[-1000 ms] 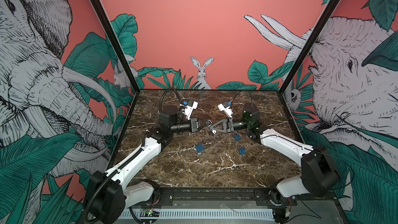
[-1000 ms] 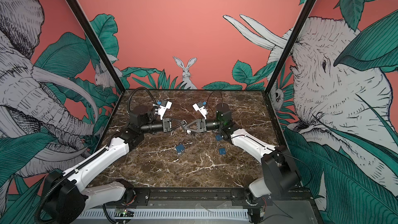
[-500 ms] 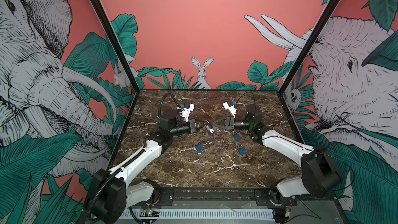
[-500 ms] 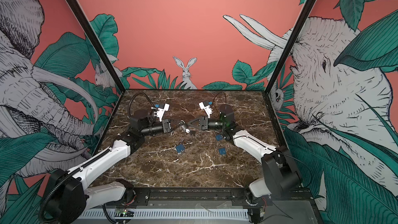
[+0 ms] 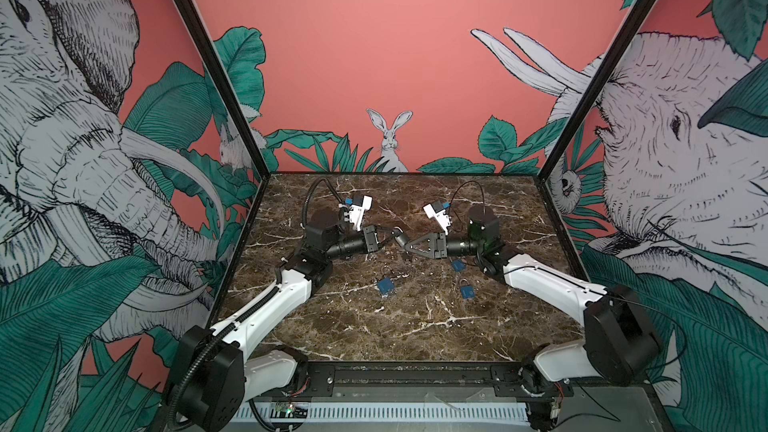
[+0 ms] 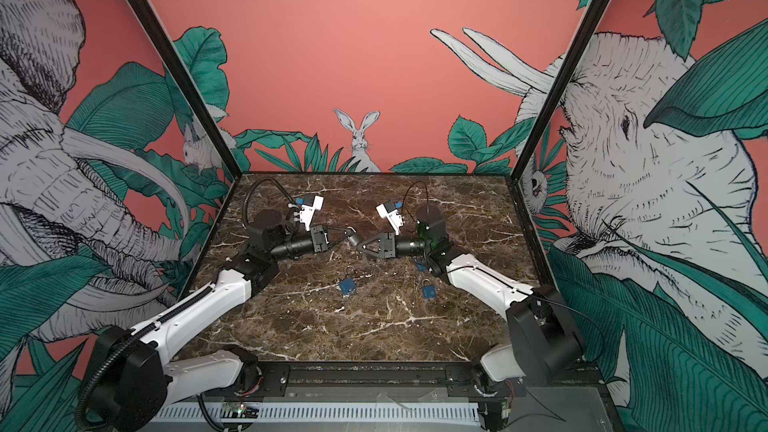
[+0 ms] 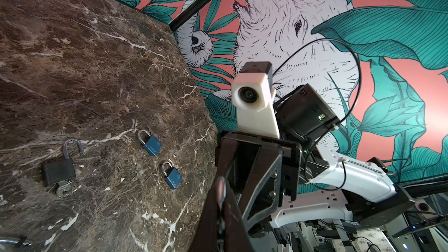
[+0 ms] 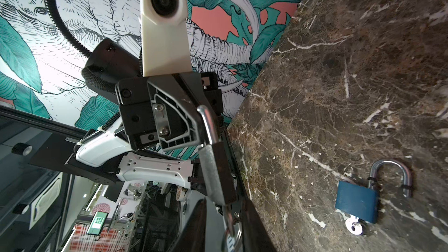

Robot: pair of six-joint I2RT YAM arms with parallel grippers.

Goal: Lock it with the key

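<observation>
Dark padlock (image 8: 217, 170) raised off the desk (image 5: 415, 326) at mid-width, in the far half, between the two arms. Silver shackle (image 8: 206, 122) pinched in the left gripper (image 5: 388, 238), jaws clamped fully down on it. Key (image 8: 228, 216) seated in the lock's base, ring dangling, pointing toward the right gripper (image 5: 406, 245). Right gripper's fingers (image 8: 254, 229) on either side of that key; pinching it or just clear of it, cannot tell, too blurred up close. On the desk, nearer than the grippers: blue padlock (image 5: 385, 285) left of centre, shackle swung open, key and ring in its base. To its right, well apart, second blue padlock (image 5: 468, 290), shackle closed. Farther back, third blue padlock (image 5: 457, 264), just beside the right arm's wrist and partly hidden by it. All three flat on the marble, touched by neither gripper.
</observation>
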